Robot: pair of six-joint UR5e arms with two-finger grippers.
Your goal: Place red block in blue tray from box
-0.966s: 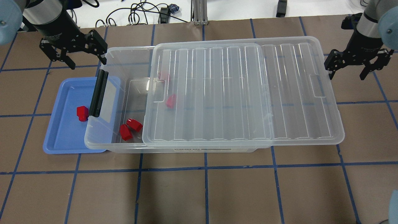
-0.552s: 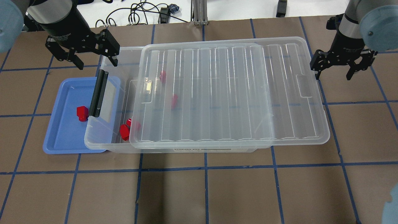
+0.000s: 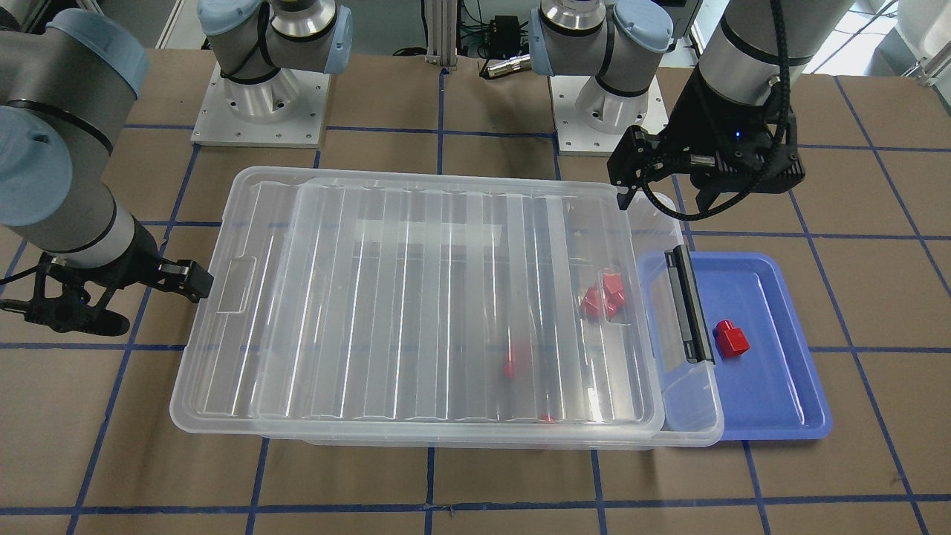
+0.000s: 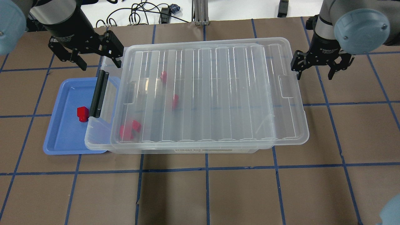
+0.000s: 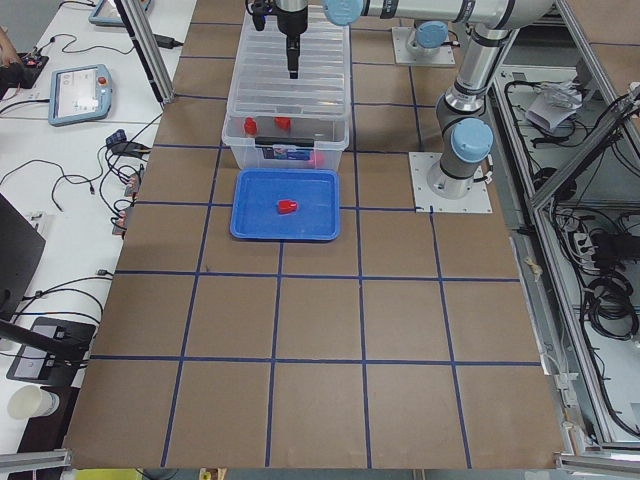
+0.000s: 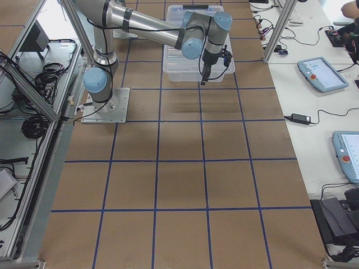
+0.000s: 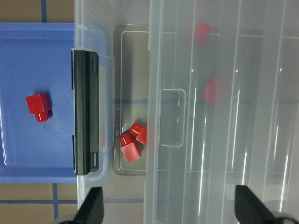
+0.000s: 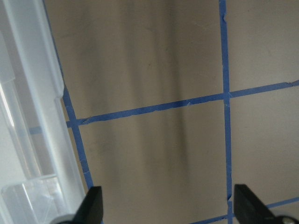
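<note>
One red block (image 4: 82, 113) (image 3: 731, 339) (image 7: 38, 106) lies in the blue tray (image 4: 67, 134) (image 3: 773, 386) at the box's latch end. The clear box (image 4: 93, 136) has its ribbed lid (image 4: 212, 93) over nearly all of it. Several more red blocks (image 4: 129, 129) (image 7: 133, 142) show through the lid. The black latch handle (image 4: 99, 94) hangs over the tray. My left gripper (image 4: 100, 64) (image 7: 169, 207) is open and empty above the box's far left corner. My right gripper (image 4: 315, 75) (image 8: 169, 207) is open and empty beside the lid's right end.
The box's left end overlaps the tray's right rim. Cables (image 4: 147, 15) and an aluminium post (image 4: 200, 12) lie beyond the table's far edge. The two arm bases (image 3: 260, 96) (image 3: 602, 96) stand in front of the box. Brown tabletop with blue tape lines spreads in front.
The lid has slid left over the box and now covers the pair of red blocks near the front. My right gripper moved left with the lid's end. My left gripper shifted slightly right.
</note>
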